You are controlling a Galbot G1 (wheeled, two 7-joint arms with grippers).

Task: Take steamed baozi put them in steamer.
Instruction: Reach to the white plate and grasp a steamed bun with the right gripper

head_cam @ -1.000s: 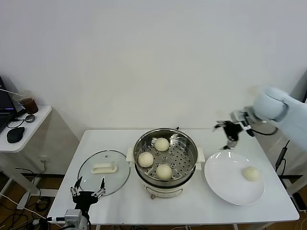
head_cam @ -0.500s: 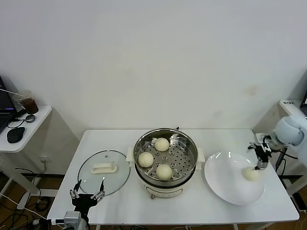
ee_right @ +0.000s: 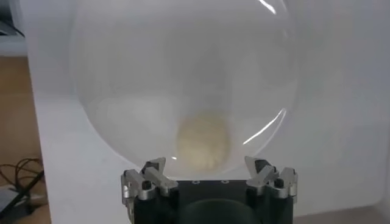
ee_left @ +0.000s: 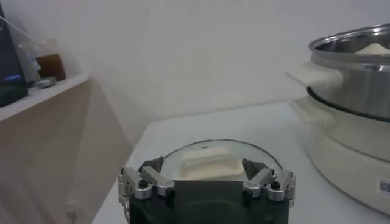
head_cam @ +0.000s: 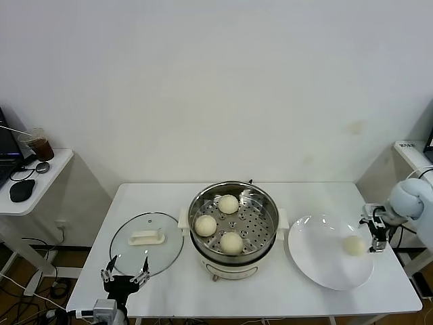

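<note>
The steamer (head_cam: 260,218) stands mid-table with three steamed baozi on its perforated floor: one at the back (head_cam: 228,204), one on the left (head_cam: 205,225), one at the front (head_cam: 231,242). Another baozi (head_cam: 352,245) lies on the white plate (head_cam: 318,250) to the steamer's right. My right gripper (head_cam: 376,238) hangs open at the plate's right edge, just beside that baozi and apart from it. In the right wrist view the baozi (ee_right: 204,141) lies just ahead of the open right gripper (ee_right: 209,169). My left gripper (head_cam: 125,273) waits open and empty at the table's front left.
A round glass lid (head_cam: 145,238) with a white handle lies left of the steamer, just ahead of the left gripper (ee_left: 207,173). The steamer's wall and side handle (ee_left: 314,76) rise beside it. A side desk (head_cam: 27,177) with a cup and mouse stands far left.
My right arm swung from behind the plate to its right edge and came down beside the baozi. The left arm and the baozi in the steamer have not moved.
</note>
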